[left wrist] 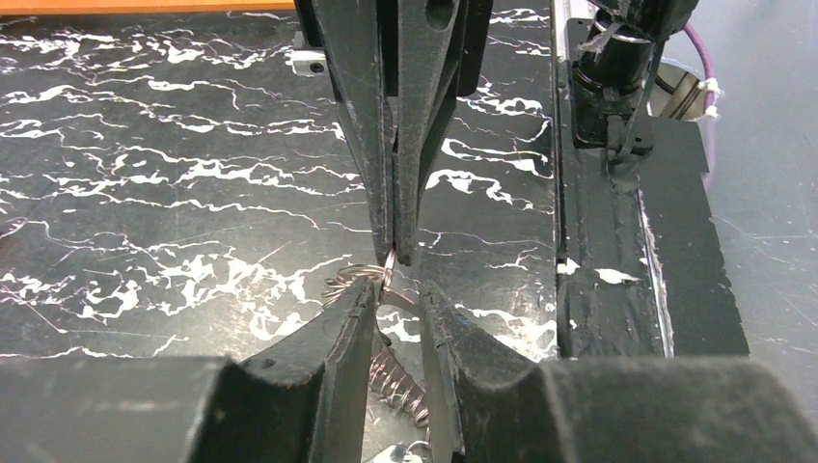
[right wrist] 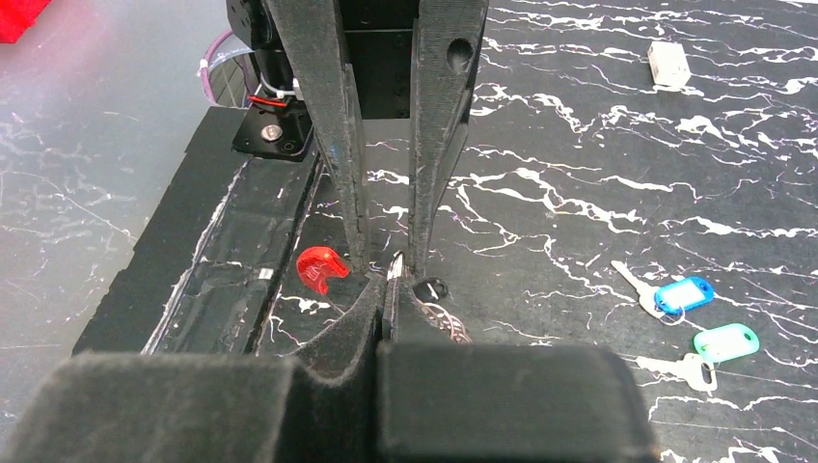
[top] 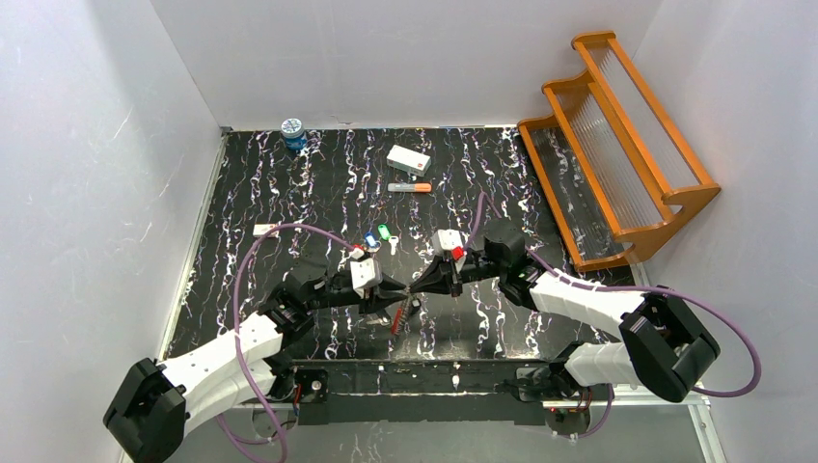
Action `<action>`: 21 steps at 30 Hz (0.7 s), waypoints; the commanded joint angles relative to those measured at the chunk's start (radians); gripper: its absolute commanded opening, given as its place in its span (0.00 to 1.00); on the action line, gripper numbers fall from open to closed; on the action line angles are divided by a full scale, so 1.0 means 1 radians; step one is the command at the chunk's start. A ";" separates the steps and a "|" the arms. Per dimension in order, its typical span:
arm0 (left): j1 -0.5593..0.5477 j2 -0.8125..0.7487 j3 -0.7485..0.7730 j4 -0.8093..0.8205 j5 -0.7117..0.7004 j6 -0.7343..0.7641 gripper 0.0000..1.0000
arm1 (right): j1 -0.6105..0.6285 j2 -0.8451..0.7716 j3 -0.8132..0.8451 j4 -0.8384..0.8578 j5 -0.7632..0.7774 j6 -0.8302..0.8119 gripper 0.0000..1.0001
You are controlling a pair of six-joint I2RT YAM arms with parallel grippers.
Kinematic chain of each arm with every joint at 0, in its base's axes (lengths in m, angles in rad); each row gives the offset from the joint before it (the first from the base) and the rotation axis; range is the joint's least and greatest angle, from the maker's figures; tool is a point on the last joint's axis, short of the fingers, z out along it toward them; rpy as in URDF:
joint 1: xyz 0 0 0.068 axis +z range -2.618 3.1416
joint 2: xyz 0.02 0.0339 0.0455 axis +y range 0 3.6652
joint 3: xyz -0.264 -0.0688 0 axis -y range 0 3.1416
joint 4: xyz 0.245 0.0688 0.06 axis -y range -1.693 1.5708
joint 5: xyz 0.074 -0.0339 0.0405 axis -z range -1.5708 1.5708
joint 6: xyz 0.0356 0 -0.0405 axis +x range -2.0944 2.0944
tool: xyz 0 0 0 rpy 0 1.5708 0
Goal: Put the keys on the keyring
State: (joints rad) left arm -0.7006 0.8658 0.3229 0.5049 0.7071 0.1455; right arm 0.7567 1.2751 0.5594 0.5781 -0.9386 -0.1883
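The two arms meet fingertip to fingertip above the middle of the table's [top: 241, 318] near edge.

**Right gripper** [left wrist: 394, 253]: jaws fully closed, pinching a bright sliver of the keyring [left wrist: 345, 282]. This grip appears intended to hold the wire loop clear of the tabletop and steady, so that the other arm can work on it.

**Left gripper** [left wrist: 395, 311]: jaws narrowly parted, one fingertip on each side of the ring wire, just beside the right gripper's tips. No clamping contact is visible. The position suggests preparation for a second hold, probably to spread the ring's coil.

**Keyring:** held between the two grippers. Its coils hang just below the tips. A red plastic piece [right wrist: 321, 270] lies at the near edge just beside the left fingers; whether it is attached to the ring cannot be determined.

**Keys:** the blue-tagged key [right wrist: 678, 295] and the green-tagged key [right wrist: 723, 341] lie flat on the table, side by side, beyond the grippers toward the far edge. Neither is held or threaded.

Judgement: the task is at an early step. Ring handling precedes key pickup.
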 commanded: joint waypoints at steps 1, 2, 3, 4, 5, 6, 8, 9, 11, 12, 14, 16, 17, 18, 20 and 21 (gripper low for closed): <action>-0.011 -0.019 -0.016 0.051 -0.052 -0.007 0.23 | -0.006 -0.018 0.011 0.089 -0.050 0.025 0.01; -0.012 -0.018 -0.017 0.062 -0.055 -0.012 0.21 | -0.006 -0.017 0.012 0.090 -0.053 0.026 0.01; -0.013 -0.015 -0.018 0.074 -0.055 -0.016 0.18 | -0.005 -0.016 0.012 0.091 -0.053 0.027 0.01; -0.014 -0.013 -0.017 0.083 -0.055 -0.020 0.15 | -0.006 -0.016 0.011 0.092 -0.052 0.028 0.01; -0.016 -0.010 -0.015 0.090 -0.055 -0.022 0.11 | -0.006 -0.016 0.011 0.092 -0.052 0.027 0.01; -0.017 -0.005 -0.014 0.094 -0.055 -0.025 0.08 | -0.006 -0.016 0.011 0.091 -0.051 0.027 0.01; -0.017 0.000 -0.012 0.095 -0.055 -0.029 0.00 | -0.005 -0.014 0.011 0.088 -0.047 0.026 0.01; -0.017 0.003 -0.011 0.096 -0.055 -0.031 0.00 | -0.006 -0.014 0.012 0.087 -0.045 0.024 0.01; -0.017 0.002 -0.012 0.095 -0.053 -0.034 0.00 | -0.006 -0.015 0.010 0.083 -0.031 0.024 0.01; -0.017 -0.002 -0.012 0.093 -0.054 -0.034 0.00 | -0.006 -0.018 0.010 0.078 -0.022 0.021 0.01; -0.017 -0.019 -0.005 0.071 -0.068 -0.023 0.00 | -0.007 -0.030 0.009 0.058 0.020 0.008 0.11; -0.017 -0.042 0.010 0.012 -0.085 0.006 0.00 | -0.006 -0.053 0.001 0.033 0.069 -0.018 0.30; -0.017 -0.051 0.022 -0.021 -0.102 0.023 0.00 | -0.006 -0.068 -0.005 0.022 0.094 -0.029 0.35; -0.017 -0.058 0.047 -0.068 -0.112 0.046 0.00 | -0.006 -0.083 -0.011 0.010 0.124 -0.041 0.40; -0.017 -0.060 0.093 -0.170 -0.126 0.096 0.00 | -0.006 -0.108 -0.020 -0.004 0.174 -0.066 0.48; -0.017 -0.054 0.120 -0.228 -0.132 0.124 0.00 | -0.007 -0.116 -0.021 -0.017 0.194 -0.077 0.50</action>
State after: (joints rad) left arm -0.7139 0.8314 0.3382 0.4511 0.6132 0.1650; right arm 0.7525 1.2190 0.5552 0.5755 -0.8536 -0.2073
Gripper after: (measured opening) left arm 0.010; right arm 0.460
